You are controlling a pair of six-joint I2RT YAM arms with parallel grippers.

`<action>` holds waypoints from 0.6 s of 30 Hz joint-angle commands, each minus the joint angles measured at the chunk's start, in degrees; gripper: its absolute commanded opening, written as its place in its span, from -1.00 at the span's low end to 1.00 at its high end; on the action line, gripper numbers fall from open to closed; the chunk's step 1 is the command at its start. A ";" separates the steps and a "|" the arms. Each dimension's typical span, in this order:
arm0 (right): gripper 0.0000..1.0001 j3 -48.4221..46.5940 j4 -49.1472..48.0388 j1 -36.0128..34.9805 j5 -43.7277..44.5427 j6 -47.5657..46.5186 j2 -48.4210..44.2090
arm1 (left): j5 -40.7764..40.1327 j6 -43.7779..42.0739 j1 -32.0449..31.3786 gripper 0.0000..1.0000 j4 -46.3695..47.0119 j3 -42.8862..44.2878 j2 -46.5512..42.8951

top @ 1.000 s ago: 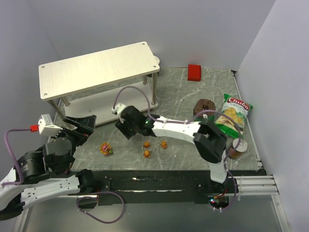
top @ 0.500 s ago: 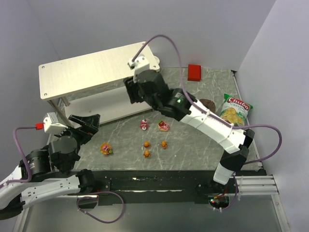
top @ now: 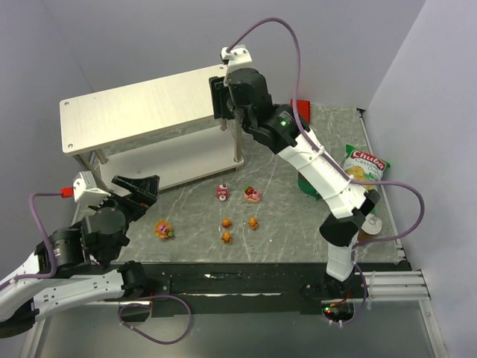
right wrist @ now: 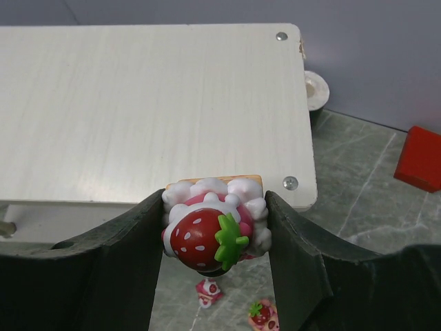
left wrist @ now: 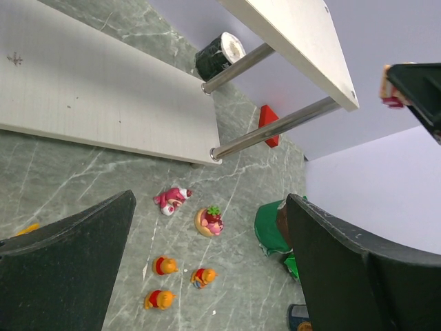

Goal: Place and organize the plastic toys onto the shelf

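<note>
Holding a strawberry bear up by the shelf

Nearest us, our left gripper point(top: 136, 191) hovers over the left side of the marble table point(top: 283, 224), jaws spread wide and empty. Just beside it lies the flower-faced figurine point(top: 163, 230). Further right we see the three small orange bears point(top: 226, 237) in a loose cluster. Beyond them are two strawberry bears point(top: 222, 192), near each other in front of the shelf point(top: 149, 108). Farthest off, our right gripper point(right wrist: 215, 234) is up at the right end of the top board point(right wrist: 151, 103), jaws pinching the third strawberry bear point(right wrist: 207, 227)
</note>
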State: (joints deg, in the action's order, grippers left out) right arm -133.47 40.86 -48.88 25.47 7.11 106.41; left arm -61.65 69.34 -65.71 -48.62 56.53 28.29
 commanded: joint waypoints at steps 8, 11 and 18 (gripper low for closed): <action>-0.78 -3.64 -5.35 2.30 -3.06 -0.96 3.89 | 0.48 -0.79 -0.12 0.93 3.09 -0.46 3.87; -0.78 -4.43 -5.00 2.56 -3.33 -0.53 5.38 | 0.39 -0.79 -0.12 0.93 3.36 -0.55 4.22; -0.59 -7.50 -3.00 2.92 -1.57 0.27 8.72 | -0.40 -0.70 -0.12 0.93 3.36 -0.72 4.49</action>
State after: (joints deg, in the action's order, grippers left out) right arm -135.59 38.81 -46.57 22.41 6.59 113.40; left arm -61.14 69.19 -65.71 -46.94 56.21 32.16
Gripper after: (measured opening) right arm 0.612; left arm 0.967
